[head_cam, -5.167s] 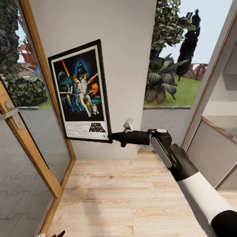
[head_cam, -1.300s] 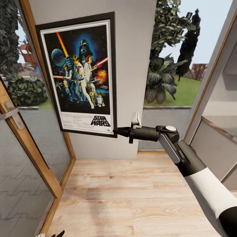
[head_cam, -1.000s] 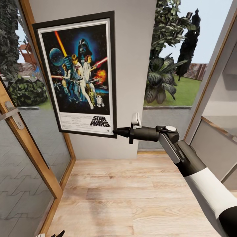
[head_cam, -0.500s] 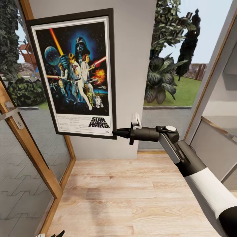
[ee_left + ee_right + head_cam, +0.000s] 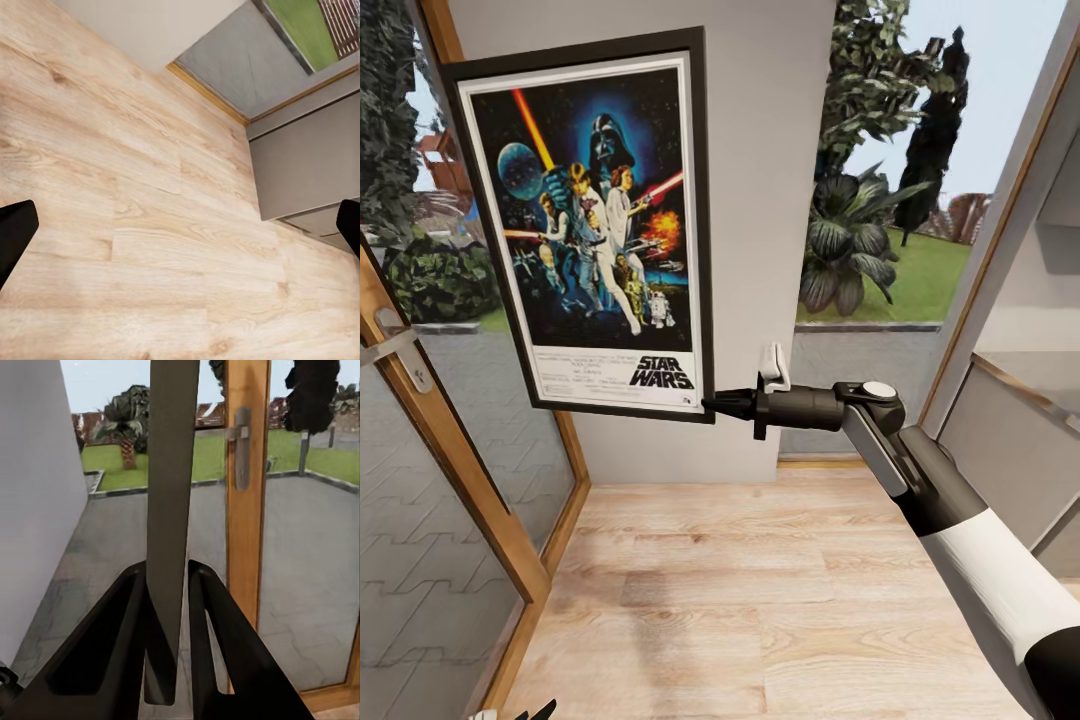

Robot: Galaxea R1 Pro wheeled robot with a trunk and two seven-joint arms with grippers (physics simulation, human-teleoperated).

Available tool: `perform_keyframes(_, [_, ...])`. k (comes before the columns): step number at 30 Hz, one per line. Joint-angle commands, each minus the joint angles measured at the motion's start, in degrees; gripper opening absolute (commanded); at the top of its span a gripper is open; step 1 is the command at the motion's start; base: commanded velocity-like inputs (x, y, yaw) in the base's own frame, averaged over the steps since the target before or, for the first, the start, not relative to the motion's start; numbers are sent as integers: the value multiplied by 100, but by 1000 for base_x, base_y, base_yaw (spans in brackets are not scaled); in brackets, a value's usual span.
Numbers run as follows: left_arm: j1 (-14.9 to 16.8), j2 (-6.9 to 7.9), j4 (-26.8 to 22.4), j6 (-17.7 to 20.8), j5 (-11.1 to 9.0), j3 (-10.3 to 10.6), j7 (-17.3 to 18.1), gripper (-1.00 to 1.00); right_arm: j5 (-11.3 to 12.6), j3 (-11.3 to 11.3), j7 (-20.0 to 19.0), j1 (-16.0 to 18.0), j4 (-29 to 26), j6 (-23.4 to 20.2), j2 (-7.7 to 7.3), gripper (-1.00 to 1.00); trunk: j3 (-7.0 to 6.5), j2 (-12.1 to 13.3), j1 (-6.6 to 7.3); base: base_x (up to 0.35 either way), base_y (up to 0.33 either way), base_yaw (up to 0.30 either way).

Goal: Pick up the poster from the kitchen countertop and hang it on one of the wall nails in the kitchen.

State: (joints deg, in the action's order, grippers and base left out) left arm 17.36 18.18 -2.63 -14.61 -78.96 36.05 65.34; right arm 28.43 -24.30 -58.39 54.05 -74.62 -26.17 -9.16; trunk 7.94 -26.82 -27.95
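We have the poster (image 5: pixel 592 225) up against the grey wall (image 5: pixel 770 150), gripped at its lower right corner by our right end effector (image 5: pixel 712 403). In the right wrist view the frame edge (image 5: pixel 171 510) runs straight up between the two fingers (image 5: pixel 112 637), which are clenched on it, so the grasp is edge-on at the corner. The poster lies to the left of and above that end effector, its long axis near vertical with a slight lean, top edge high on the wall and left side overlapping the wooden door frame (image 5: pixel 490 500).

Our left end effector (image 5: pixel 180 229) hangs low over the plank floor (image 5: pixel 760 600), its fingertips spread wide and holding nothing. It is well apart from the poster, so the right arm is the one doing the work.

We cannot make out any nail; if one is there, the poster hides it. In our judgement the coming move depends on settling the top of the frame onto that nail, with all the poster's length standing above the held corner, so it may swing about the grip
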Motion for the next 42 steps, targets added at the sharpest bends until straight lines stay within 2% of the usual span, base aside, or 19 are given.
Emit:
perform_keyframes(1, [4,2,-1,-33,-41,49,7,100,65,-9,2,10,6,-60,-5,-100,11,-11,-3,0,0,0])
perform_keyframes(10, [4,2,-1,-33,-41,43,6,100,61,5,-20,157,180,-63,-47,-100,11,-11,-3,0,0,0])
perform_keyframes(12, [4,2,-1,-33,-41,43,6,100,63,118,-99,213,253,-63,-72,-100,11,-11,-3,0,0,0])
perform_keyframes(13, [4,2,-1,-33,-41,45,6,100,59,449,-378,246,368,-64,-102,-100,11,-11,-3,0,0,0])
perform_keyframes(16, [4,2,-1,-33,-41,45,5,100,51,648,-608,262,452,-64,-119,-100,11,-11,-3,0,0,0])
perform_keyframes(20, [4,2,-1,-33,-41,44,5,100,37,737,-723,270,485,-64,-121,-100,11,-11,-3,0,0,0])
perform_keyframes(32, [4,2,-1,-33,-41,43,5,100,28,767,-778,273,493,-56,-121,-100,11,-11,-3,0,0,0])
perform_keyframes(38, [4,2,-1,-33,-41,43,6,100,-214,756,-779,273,498,-55,-122,-100,11,-11,-3,0,0,0])
perform_keyframes(40, [4,2,-1,-33,-41,43,8,100,-406,758,-793,273,500,-55,-121,-100,11,-11,-3,0,0,0])
perform_keyframes(42, [4,2,-1,-33,-41,43,7,100,-442,759,-799,273,501,-57,-121,-100,11,-11,-3,0,0,0])
